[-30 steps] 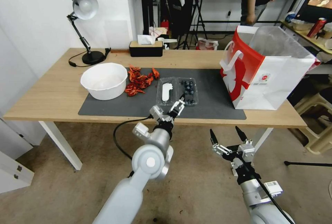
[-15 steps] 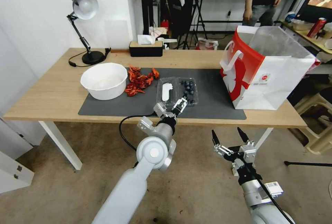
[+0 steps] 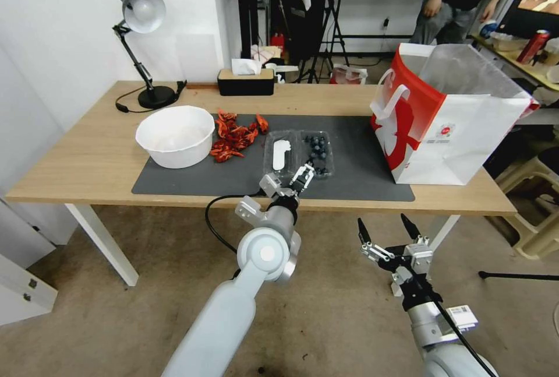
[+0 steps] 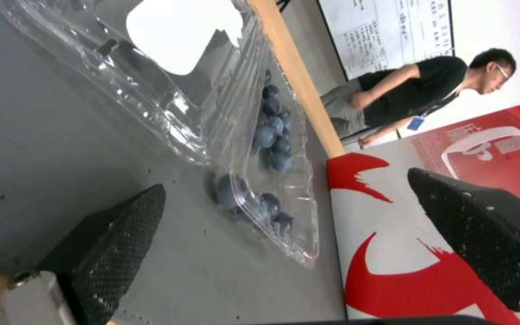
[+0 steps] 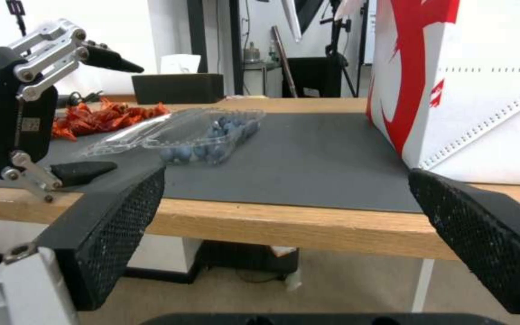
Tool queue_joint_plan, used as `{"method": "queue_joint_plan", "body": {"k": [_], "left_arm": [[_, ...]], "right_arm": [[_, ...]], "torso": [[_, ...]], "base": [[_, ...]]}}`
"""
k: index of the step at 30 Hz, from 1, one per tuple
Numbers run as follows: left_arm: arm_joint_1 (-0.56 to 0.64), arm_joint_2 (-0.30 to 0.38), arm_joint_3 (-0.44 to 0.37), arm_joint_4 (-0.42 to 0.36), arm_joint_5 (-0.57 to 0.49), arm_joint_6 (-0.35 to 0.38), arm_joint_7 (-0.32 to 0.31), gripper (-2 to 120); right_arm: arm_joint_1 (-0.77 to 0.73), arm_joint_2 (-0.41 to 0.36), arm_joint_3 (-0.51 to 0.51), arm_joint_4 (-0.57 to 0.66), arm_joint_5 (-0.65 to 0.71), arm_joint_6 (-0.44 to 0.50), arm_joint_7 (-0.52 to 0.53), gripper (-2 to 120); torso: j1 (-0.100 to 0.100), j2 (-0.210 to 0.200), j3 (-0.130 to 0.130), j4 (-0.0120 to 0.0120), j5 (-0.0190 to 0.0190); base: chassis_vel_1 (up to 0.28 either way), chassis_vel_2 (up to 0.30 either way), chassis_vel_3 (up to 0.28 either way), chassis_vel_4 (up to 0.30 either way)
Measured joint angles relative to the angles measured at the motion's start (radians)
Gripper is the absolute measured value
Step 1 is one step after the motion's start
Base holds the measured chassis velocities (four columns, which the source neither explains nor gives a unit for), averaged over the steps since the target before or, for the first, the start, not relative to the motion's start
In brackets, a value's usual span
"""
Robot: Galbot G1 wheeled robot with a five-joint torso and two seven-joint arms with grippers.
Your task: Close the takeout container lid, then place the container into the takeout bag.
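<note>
Surface: a wooden table [image 3: 87, 161] with white legs, covered in the middle by a dark grey mat [image 3: 355, 173]. All places below are given from this mat.

- The takeout container [image 3: 317, 152]: clear clamshell lying open near the mat's centre, blueberries in the half toward the bag.
- The lid [image 3: 280, 155]: folded flat on the mat beside the berry half, on the bowl's side, its white oblong label facing up.
- The takeout bag [image 3: 460, 132]: upright at the mat's right end, mouth open (silvery lining visible), red panel and white handle facing the container.
- White bowl [image 3: 174, 135]: on the mat's left end.
- Red dried peppers [image 3: 233, 132]: heaped on the mat between bowl and lid.
- Black desk lamp [image 3: 140, 16] and black tissue box [image 3: 246, 81]: on bare wood behind the mat.
- Left gripper [image 3: 301, 179]: over the mat's near edge, just before the container, fingers spread apart and holding nothing.
- Right gripper [image 3: 387, 228]: below the table's front edge, well short of the mat, fingers wide apart, holding nothing.

Room: white wall at left, dark stands behind the table, bare beige floor [image 3: 87, 330] below.
</note>
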Motion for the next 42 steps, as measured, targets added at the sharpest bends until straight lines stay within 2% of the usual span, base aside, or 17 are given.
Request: {"method": "queue_joint_plan", "body": {"k": [23, 42], "left_arm": [[-0.021, -0.012, -0.018, 0.040, -0.010, -0.011, 0.010, 100], [-0.036, -0.040, -0.020, 0.061, -0.034, -0.014, 0.010, 100]], "right_arm": [[0.018, 0.013, -0.013, -0.020, -0.013, 0.002, -0.003, 100], [0.023, 0.021, -0.018, -0.035, -0.018, 0.005, -0.005, 100]], "torso": [[0.000, 0.000, 0.000, 0.0008, 0.0003], [0.000, 0.000, 0.000, 0.0002, 0.0001]], "base": [[0.000, 0.000, 0.000, 0.000], [0.000, 0.000, 0.000, 0.000]]}}
